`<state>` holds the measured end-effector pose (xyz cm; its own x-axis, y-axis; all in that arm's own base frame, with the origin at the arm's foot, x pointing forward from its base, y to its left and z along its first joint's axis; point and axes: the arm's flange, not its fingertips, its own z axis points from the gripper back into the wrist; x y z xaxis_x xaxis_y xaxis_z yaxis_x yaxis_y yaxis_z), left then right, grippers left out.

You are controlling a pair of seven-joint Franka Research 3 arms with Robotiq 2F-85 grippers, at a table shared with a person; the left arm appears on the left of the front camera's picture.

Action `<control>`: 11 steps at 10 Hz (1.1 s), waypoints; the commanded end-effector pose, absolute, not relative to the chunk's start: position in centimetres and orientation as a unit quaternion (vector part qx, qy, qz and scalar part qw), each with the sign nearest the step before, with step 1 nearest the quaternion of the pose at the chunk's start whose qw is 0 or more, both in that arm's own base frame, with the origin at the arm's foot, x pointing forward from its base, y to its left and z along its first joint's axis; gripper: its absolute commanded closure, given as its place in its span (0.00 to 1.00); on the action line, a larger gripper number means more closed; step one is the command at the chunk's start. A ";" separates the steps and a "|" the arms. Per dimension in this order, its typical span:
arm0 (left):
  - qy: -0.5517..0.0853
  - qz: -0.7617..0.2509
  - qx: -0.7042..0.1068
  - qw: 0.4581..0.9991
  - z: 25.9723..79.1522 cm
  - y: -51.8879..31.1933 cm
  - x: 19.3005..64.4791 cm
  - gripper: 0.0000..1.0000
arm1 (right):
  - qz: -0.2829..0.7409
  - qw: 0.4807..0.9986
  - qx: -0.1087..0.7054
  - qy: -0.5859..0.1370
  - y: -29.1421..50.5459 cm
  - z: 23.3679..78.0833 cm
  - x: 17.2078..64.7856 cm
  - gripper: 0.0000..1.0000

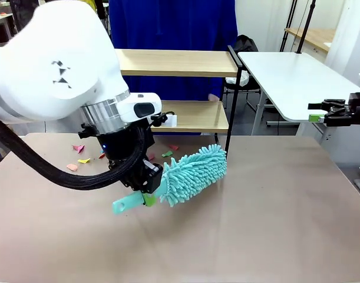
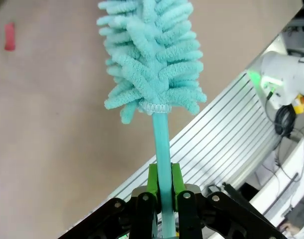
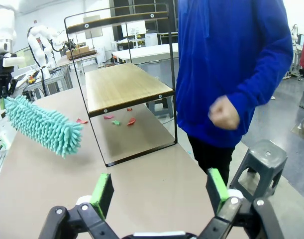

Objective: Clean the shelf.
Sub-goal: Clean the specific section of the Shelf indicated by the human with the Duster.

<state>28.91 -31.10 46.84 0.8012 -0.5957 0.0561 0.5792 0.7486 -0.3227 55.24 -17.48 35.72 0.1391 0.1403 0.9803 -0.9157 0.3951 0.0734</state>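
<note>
The shelf [image 1: 175, 62] stands at the far side of the brown table, with two light wooden boards in a thin black frame; the right wrist view shows its lower board [image 3: 124, 87]. My left gripper [image 1: 145, 190] is shut on the handle of a teal fluffy duster [image 1: 194, 170], whose head hangs just above the table in front of the shelf's right leg. In the left wrist view the green pads [image 2: 152, 180] clamp the duster's handle [image 2: 161, 144]. My right gripper [image 1: 328, 112] hovers at the far right, open and empty, its fingers [image 3: 103, 191] spread wide.
Coloured paper scraps [image 1: 79, 154] lie on the table under the shelf, also seen as scraps [image 3: 118, 119]. A person in blue [image 3: 231, 64] stands behind the shelf with a closed hand. A white table [image 1: 297, 76] and a stool [image 3: 263, 159] stand to the right.
</note>
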 end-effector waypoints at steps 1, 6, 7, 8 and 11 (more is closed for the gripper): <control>0.020 -0.330 -0.148 0.932 48.7 -29.7 27.7 0.87 | 0.405 0.655 0.370 -0.519 -17.2 36.0 55.0 0.00; -0.016 -0.202 -0.126 0.971 45.7 -34.2 29.4 0.87 | 0.405 0.655 0.370 -0.519 -17.2 36.0 55.0 0.00; -0.021 -0.192 -0.132 0.972 45.1 -34.9 29.9 0.87 | 0.405 0.655 0.370 -0.519 -17.2 36.0 55.0 0.00; -0.027 -0.176 -0.128 0.976 44.1 -36.0 30.6 0.87 | 0.405 0.655 0.370 -0.519 -17.2 36.0 55.0 0.00; -0.083 -0.131 -0.090 0.984 41.7 -39.6 33.2 0.87 | 0.405 0.655 0.370 -0.519 -17.2 36.0 55.0 0.00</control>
<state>32.16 -37.56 41.83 0.9478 -0.2851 0.1429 0.3114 0.9240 -0.2220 55.23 -17.47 35.72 0.1392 0.1402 0.9803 -0.9157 0.3951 0.0736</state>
